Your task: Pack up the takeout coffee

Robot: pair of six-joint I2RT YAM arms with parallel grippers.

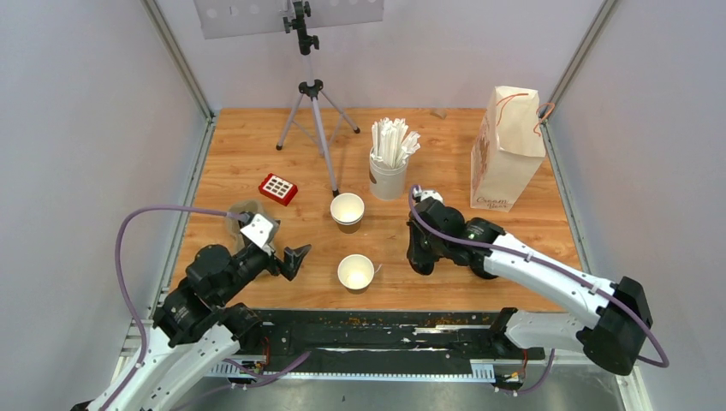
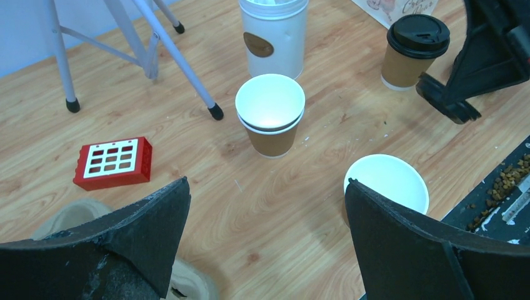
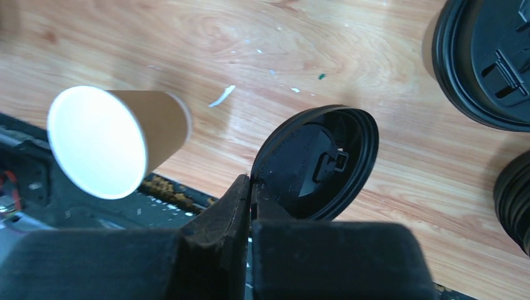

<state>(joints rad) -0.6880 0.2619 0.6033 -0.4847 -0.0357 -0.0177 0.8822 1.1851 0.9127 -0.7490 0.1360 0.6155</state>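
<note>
Takeout coffee shows as small brown paper cups, white inside. Nearest the arms' bases, one open cup (image 1: 355, 272) stands upright and lidless on the counter (image 1: 248, 145), close to its front edge and between the two tools. The left tool (image 1: 295, 257) hangs just left of that cup, released, its jaws spread wide with nothing between them. The right tool (image 3: 250, 187) sits to the cup's right, clenched on the rim of a black lid (image 3: 319, 165). That lid is tilted, its hollow underside turned toward the wrist camera, and it is apart from the open cup. A pile of black lids (image 3: 515, 200) shows at the edge of the right wrist view, only partly visible. Behind the open cup stands a stack of nested lidless cups (image 1: 347, 210), with a red block (image 1: 278, 188) to its left. A lidded cup (image 2: 415, 50) stands upright just beyond the right tool, right of the stack. Farther back come a white cup of wrapped straws (image 1: 389, 158), then a paper bag (image 1: 507, 150) upright at the far right, and a tripod (image 1: 312, 111) at the far middle.
</note>
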